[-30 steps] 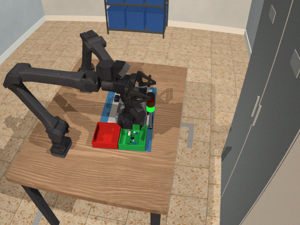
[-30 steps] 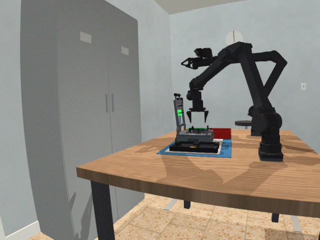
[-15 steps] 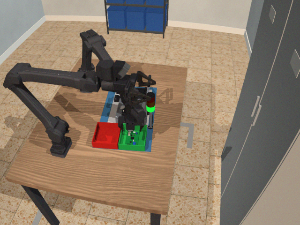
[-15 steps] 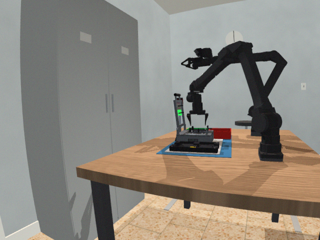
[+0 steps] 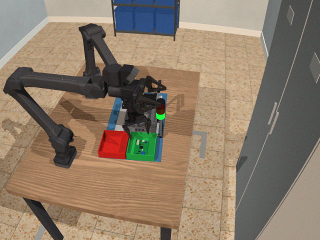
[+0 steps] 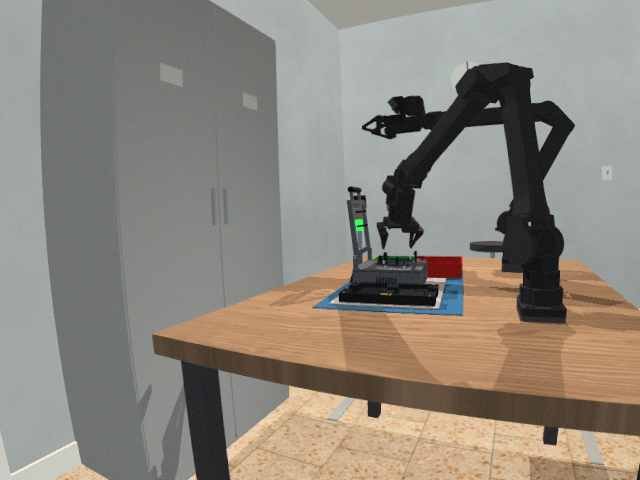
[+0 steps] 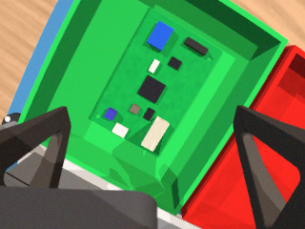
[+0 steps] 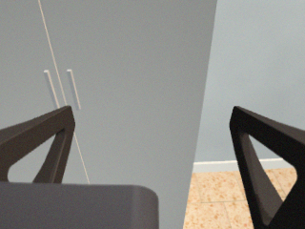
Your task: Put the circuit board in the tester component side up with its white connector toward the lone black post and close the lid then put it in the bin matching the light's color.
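Black tray (image 6: pixel 361 295) nearest in exterior view, then tester (image 5: pixel 139 129) (image 6: pixel 403 273), lid (image 6: pixel 352 222) raised. Left gripper (image 5: pixel 139 135) (image 6: pixel 398 246) (image 7: pixel 152 114) released, fingers spread above green bin (image 5: pixel 140 157) (image 6: pixel 395 257) (image 7: pixel 110 57). Circuit board (image 5: pixel 144 151) (image 7: pixel 129 86) inside, components up (signal light (image 5: pixel 160 116) (image 6: pixel 358 224) green too). Red bin (image 5: pixel 113 144) (image 6: pixel 445 267) beside it. Right gripper (image 5: pixel 162 96) (image 6: pixel 364 126) (image 8: pixel 152 114) also released, raised, fingers apart.

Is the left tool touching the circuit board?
Apart. The exterior view shows the left tool hanging above the bins; the left wrist view shows the board lying inside the green bin.
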Motion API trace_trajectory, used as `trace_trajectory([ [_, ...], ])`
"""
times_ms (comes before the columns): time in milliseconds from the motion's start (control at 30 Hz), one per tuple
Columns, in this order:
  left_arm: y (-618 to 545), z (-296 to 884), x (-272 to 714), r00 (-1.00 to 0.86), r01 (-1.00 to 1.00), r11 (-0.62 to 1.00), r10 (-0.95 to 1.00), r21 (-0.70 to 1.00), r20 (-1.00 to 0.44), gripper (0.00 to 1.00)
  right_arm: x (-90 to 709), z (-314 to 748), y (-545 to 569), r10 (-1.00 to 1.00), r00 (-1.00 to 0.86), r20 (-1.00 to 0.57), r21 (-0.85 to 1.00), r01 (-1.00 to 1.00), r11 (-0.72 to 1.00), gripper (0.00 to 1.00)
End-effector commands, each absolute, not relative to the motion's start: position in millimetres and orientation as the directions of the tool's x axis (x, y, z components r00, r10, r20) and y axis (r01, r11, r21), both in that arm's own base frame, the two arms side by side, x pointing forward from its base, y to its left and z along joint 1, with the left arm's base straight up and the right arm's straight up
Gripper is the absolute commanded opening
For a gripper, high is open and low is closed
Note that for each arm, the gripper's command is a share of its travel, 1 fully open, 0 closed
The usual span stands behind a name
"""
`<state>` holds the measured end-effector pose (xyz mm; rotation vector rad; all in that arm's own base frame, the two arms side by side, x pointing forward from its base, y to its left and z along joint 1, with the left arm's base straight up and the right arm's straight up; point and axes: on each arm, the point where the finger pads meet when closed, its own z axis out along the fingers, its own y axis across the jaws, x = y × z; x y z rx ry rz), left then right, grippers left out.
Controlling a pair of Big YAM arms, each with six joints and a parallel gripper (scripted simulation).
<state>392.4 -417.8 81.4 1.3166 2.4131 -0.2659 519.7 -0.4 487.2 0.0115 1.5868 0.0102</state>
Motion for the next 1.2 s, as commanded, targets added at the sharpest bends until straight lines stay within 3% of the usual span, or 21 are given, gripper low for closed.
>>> trace_trajectory([
  [0,-430.2,103.9,396.7,-0.556,0.756,0.654,0.632,-0.012,-0.540,1.00,518.2,498.2,-1.2,0.000,0.011,-1.000,0.000,0.001,1.000,1.00],
  [267,-434.8,116.4,401.9,-0.549,0.721,0.693,0.559,-0.015,-0.621,1.00,518.2,498.2,-1.2,0.000,0.011,-1.000,0.000,0.001,1.000,1.00],
  [1167,-428.1,101.2,404.4,-0.552,0.727,0.687,0.584,0.000,-0.595,1.00,518.2,498.2,-1.2,0.000,0.011,-1.000,0.000,0.001,1.000,1.00],
])
